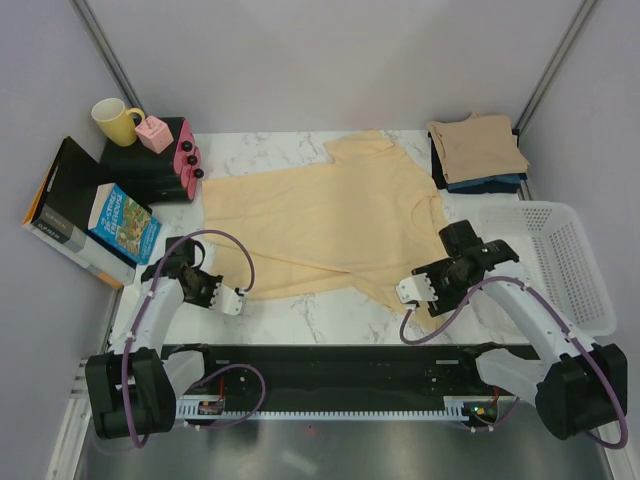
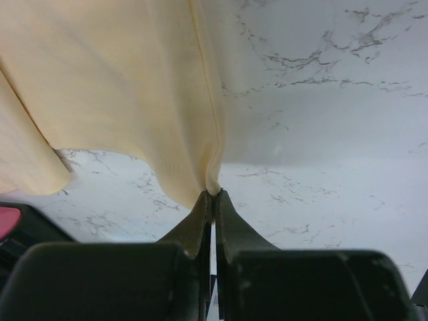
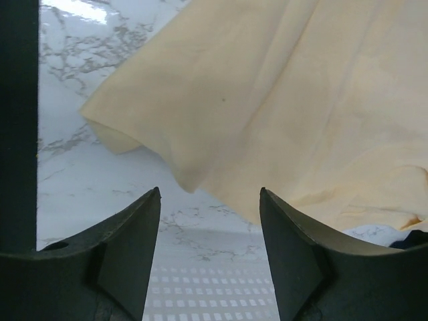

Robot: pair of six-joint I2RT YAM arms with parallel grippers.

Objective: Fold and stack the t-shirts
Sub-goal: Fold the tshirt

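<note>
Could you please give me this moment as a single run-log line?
left end effector: shut on pale yellow t-shirt near edge | right end effector: open, empty, just short of shirt | folded stack: far right corner

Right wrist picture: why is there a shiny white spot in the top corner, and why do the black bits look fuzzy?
Right wrist view: that spot is light glare on the marble table; the right gripper sits near the lens, so it blurs. Left wrist view: the left gripper blurs likewise, the yellow t-shirt less.
</note>
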